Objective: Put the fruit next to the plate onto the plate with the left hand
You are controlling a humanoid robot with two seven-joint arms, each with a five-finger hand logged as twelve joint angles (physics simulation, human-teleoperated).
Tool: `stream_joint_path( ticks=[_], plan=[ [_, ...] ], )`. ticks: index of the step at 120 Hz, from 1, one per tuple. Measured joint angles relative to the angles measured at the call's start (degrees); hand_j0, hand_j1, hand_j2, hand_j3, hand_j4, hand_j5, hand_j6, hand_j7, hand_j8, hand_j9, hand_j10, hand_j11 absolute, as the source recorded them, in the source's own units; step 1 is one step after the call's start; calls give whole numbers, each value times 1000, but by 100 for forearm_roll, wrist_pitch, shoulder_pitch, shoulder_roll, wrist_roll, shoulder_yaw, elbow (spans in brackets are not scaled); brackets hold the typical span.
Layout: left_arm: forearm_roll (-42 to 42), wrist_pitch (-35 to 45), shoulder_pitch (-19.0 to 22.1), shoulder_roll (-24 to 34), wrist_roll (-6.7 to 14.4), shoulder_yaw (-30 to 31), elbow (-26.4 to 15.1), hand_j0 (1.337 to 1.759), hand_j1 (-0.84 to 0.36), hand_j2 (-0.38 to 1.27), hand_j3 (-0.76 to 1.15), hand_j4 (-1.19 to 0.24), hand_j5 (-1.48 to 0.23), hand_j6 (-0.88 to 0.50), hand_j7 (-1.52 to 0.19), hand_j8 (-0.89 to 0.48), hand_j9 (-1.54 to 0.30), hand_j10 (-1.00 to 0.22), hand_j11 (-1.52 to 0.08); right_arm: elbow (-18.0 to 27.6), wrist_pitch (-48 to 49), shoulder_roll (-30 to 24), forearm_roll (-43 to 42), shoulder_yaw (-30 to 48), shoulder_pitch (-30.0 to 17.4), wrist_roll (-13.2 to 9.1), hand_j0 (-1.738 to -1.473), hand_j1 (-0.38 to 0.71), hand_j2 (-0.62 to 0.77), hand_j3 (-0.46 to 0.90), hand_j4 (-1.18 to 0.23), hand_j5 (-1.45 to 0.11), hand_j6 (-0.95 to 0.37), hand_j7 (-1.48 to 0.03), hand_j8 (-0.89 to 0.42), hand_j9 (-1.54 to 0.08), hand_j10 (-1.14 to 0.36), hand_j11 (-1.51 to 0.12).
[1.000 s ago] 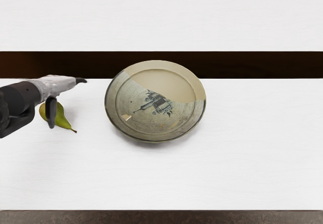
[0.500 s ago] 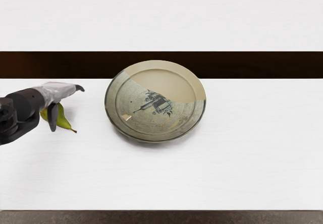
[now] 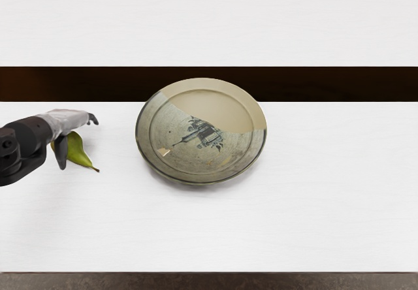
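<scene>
The fingers [image 3: 88, 117] of the left hand [image 3: 67, 124] are held loosely spread over the fruit [image 3: 79, 151], gripping nothing, left of the plate [image 3: 141, 133] on the surface [image 3: 294, 205]; grasping seems in hand, so closing is needed next.

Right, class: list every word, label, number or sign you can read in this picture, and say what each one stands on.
Readable text: none anywhere in the head view.
The plate carries a dark painted figure at its middle; it looks like a drawing, not letters or numbers.
The fruit, the left hand and the table show no label, brand or number.
</scene>
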Motion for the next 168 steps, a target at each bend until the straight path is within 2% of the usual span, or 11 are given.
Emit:
stream_joint_path(
  ticks=[71,75,82,90,102,119,126,136,149,168],
  plan=[
    [-15,165,34,48,0,151,-4,1658,-104,80,0,-386,-496,-387,-496,-387,-495,-385,-495,0,0,0,0,0,0,0,-1658,-349,0,0,0,0,0,0,0,0,0,0],
    [-8,177,72,52,-4,148,-5,1658,-116,83,0,-401,-494,-277,-623,-396,-508,-395,-508,0,0,0,0,0,0,0,-1658,-349,0,0,0,0,0,0,0,0,0,0],
    [-16,187,79,52,-9,145,-9,1658,-134,85,0,-402,-484,-264,-661,-411,-527,-409,-527,0,0,0,0,0,0,0,-1658,-349,0,0,0,0,0,0,0,0,0,0],
    [-25,189,79,98,-12,145,-22,1658,-159,89,0,-425,-516,-317,-604,-431,-554,-430,-554,0,0,0,0,0,0,0,-1658,-349,0,0,0,0,0,0,0,0,0,0],
    [-25,180,79,295,-5,145,-79,1658,-210,99,0,-469,-588,-385,-643,-474,-610,-473,-610,0,0,0,-1,0,0,0,-1658,-349,0,0,0,0,0,0,0,0,0,0],
    [-18,178,88,291,0,145,-150,1656,-221,155,0,-542,-690,-364,-720,-459,-706,-540,-705,0,0,0,0,0,0,0,-1658,-349,0,0,0,0,0,0,0,0,0,0],
    [-18,180,88,290,0,144,-162,1656,-222,228,0,-549,-721,-374,-746,-471,-738,-563,-737,0,0,0,0,0,0,0,-1658,-349,0,0,0,0,0,0,0,0,0,0],
    [-15,177,88,281,1,143,-171,1655,-210,240,0,-552,-767,-388,-789,-482,-785,-594,-784,0,0,0,0,0,0,0,-1658,-349,0,0,0,0,0,0,0,0,0,0],
    [-21,175,88,285,0,143,-177,1655,-203,356,0,-585,-822,-418,-844,-509,-843,-635,-842,0,0,0,0,0,0,0,-1658,-349,0,0,0,0,0,0,0,0,0,0],
    [-38,163,81,305,1,145,-178,1654,-216,404,0,-559,-881,-394,-896,-490,-895,-669,-895,0,0,0,0,0,0,0,-1658,-349,0,0,0,0,0,0,0,0,0,0]
  ],
)
